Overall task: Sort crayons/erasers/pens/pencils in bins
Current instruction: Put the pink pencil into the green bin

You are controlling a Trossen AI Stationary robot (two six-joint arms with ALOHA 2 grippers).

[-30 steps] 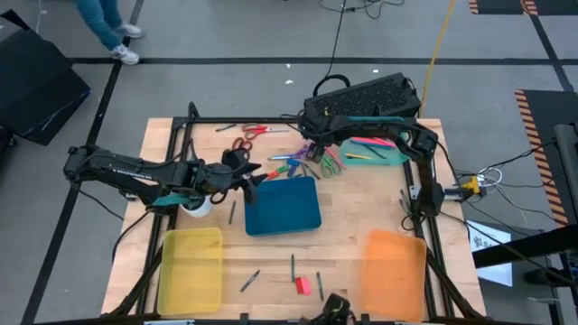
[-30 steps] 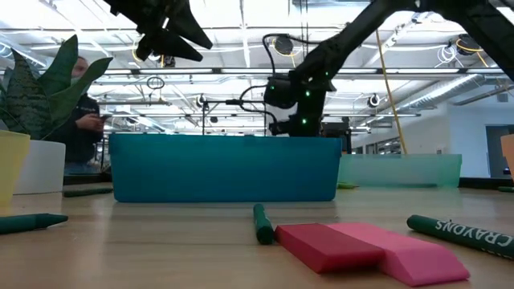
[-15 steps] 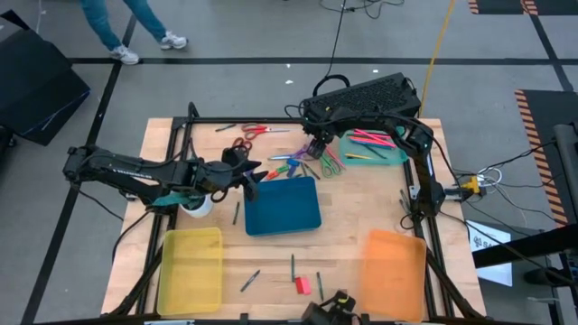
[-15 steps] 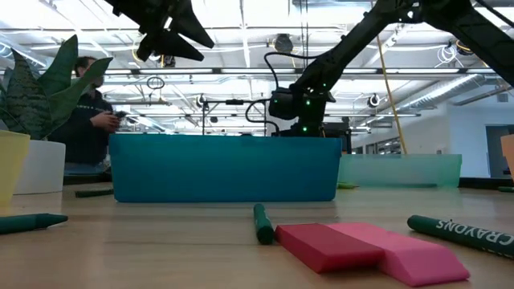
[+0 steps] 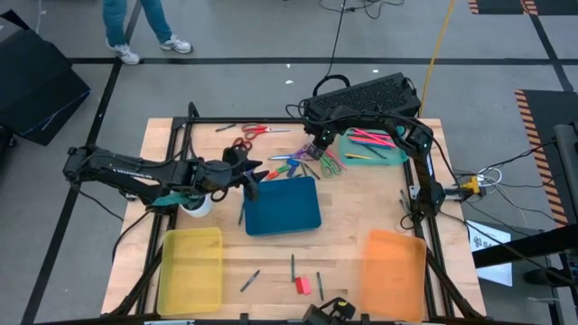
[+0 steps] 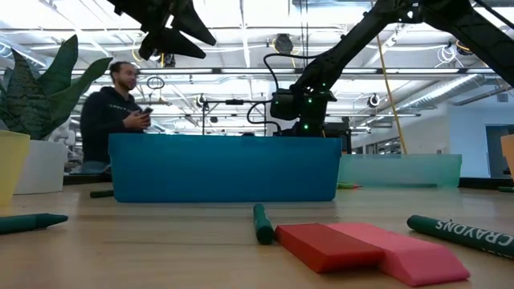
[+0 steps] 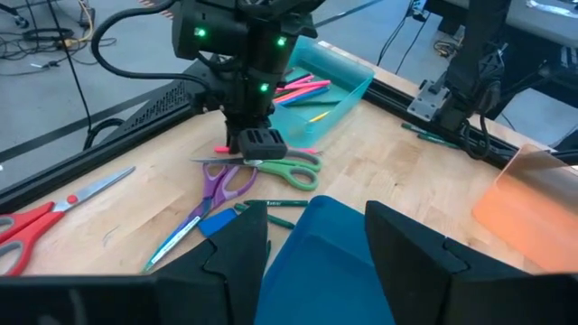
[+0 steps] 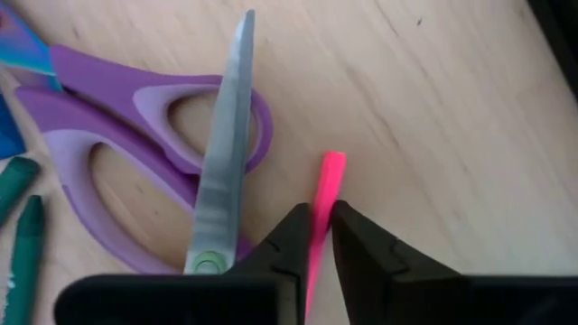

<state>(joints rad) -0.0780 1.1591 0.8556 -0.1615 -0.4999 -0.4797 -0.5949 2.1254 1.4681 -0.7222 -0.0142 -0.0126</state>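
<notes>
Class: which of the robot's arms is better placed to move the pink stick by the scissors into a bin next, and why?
Right. The right gripper is down with its fingers closed around the pink stick beside the purple scissors. The left gripper hovers open over the dark blue bin, holding nothing.

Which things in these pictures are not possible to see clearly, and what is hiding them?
- Dark blue bin, low view: its near wall hides its inside.
- Pink stick, right wrist view: the right gripper covers its lower part, so what it is stays unclear.
- Red eraser, high view: too small to see its shape.
- Orange bin, left wrist view: cut off by the picture's edge.
</notes>
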